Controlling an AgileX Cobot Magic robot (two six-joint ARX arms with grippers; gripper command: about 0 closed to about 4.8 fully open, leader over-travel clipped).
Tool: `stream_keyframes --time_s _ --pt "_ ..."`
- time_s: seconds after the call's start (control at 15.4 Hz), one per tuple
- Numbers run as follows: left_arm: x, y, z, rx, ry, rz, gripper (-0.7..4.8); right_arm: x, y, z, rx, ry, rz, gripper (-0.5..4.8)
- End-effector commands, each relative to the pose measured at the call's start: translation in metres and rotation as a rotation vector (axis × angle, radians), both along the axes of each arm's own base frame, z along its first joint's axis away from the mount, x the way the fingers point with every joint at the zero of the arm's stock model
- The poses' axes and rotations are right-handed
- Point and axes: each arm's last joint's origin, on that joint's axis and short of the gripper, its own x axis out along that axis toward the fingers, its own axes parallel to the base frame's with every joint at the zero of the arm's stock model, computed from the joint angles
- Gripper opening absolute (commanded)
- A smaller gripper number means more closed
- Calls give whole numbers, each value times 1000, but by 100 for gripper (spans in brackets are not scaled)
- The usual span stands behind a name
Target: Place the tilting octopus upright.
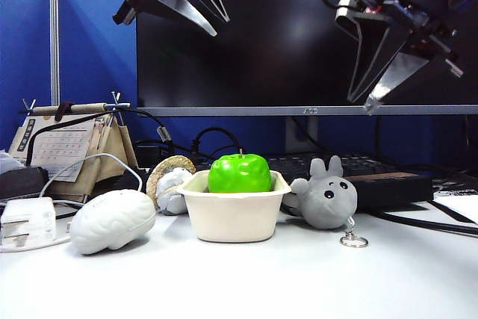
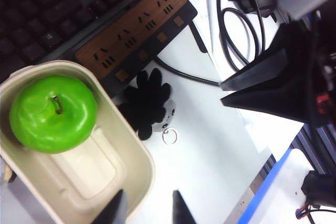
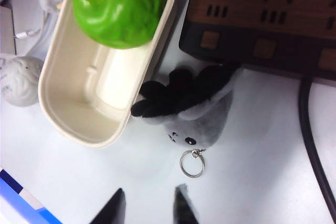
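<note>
The octopus [image 1: 325, 199] is a small light-grey plush with black bead eyes. It lies tilted on the white table, right of the cream tub [image 1: 233, 218] and touching it, with its stubby tentacles pointing up and back. Its keyring [image 1: 353, 241] rests on the table in front. My left gripper [image 1: 221, 26] hangs high above the tub, open and empty. Over the octopus, my right gripper [image 1: 361, 104] also hangs high, open with nothing between its fingers. The right wrist view shows the octopus [image 3: 202, 119] beyond the open right gripper [image 3: 149, 203]. The left wrist view shows the octopus [image 2: 167, 111] past my left gripper [image 2: 148, 207].
A green apple [image 1: 240, 173] sits in the tub. A white brain toy [image 1: 112, 220] and a small whitish figure with a tan ring [image 1: 170, 184] lie to the left. A power strip [image 1: 388, 188], keyboard, cables and monitor stand behind. A white charger [image 1: 26, 222] is at far left.
</note>
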Motion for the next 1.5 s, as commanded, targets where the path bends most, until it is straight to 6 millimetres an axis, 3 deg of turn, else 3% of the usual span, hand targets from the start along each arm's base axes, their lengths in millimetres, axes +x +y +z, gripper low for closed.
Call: stream_keyframes --time_s 0.07,0.59,0.72,0.78,1.04,1.5 --pt "2 -1 4 -18 -37 -3 121 6 2 -7 -7 13 1 122" --pt "3 -1 3 -22 -42 -3 121 20 7 -29 -18 62 5 126" --pt "2 -1 3 -17 -30 -4 122 22 7 -28 -12 44 4 198" --pt "1 0 2 -13 -23 -4 122 23 7 -28 -11 38 4 208" --pt "-1 1 0 5 13 -5 122 27 9 -32 -9 30 5 208" --pt "-1 1 0 8 16 -5 122 40 15 -58 18 100 27 208"
